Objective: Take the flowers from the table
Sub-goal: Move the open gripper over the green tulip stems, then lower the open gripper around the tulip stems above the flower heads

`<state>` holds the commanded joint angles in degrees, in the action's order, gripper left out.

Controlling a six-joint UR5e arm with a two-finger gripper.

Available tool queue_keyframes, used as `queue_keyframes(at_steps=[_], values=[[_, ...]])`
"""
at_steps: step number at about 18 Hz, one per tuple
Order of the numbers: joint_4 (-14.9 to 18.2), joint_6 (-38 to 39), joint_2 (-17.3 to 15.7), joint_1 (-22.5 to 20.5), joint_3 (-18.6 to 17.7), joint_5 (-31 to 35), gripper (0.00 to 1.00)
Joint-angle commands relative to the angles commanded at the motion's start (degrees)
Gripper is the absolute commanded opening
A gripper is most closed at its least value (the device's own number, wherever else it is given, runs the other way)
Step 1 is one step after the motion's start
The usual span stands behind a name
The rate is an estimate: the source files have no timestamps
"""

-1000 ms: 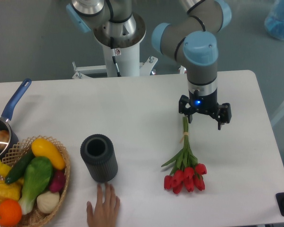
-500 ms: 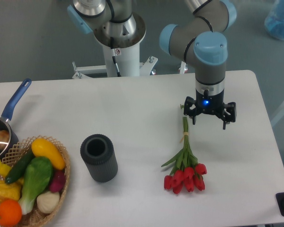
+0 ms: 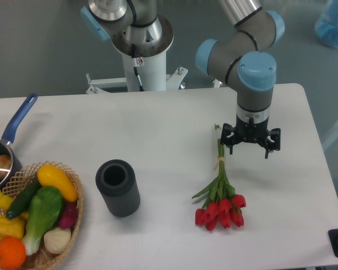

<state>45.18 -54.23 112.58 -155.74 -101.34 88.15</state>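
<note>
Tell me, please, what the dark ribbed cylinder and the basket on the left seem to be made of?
The dark grey ribbed cylinder looks like matte plastic or rubber: dull, evenly grooved sides, hollow top. The tan woven basket looks like wicker: visible interlaced strands along its rim.

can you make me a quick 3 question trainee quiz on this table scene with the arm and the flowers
1. True or false: the gripper is shut on the flowers.
2. Which end of the flowers lies nearest the gripper? A. the red blooms B. the stem tips C. the pale band
3. Fill in: the dark ribbed cylinder stands between the wicker basket and the ____.

Key
1. False: the jaws stand open, above the table, just right of the stem tips, and hold nothing.
2. B: the stems point up toward the gripper, the blooms toward the table's near edge.
3. Flowers.
</note>
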Motion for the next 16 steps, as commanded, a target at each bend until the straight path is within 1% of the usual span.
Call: queue_keyframes(at_steps=[3,10,14,16], values=[[0.00,0.09,1.50,0.53,-0.44,0.00,1.00],[-0.18,-0.96,2.64,2.11,-0.62,-0.61,1.00],[-0.18,-5.44,3.35,2.37,-0.53,-1.84,1.00],[-0.18,-5.89,3.44,2.37,-1.14,-2.55,1.00]])
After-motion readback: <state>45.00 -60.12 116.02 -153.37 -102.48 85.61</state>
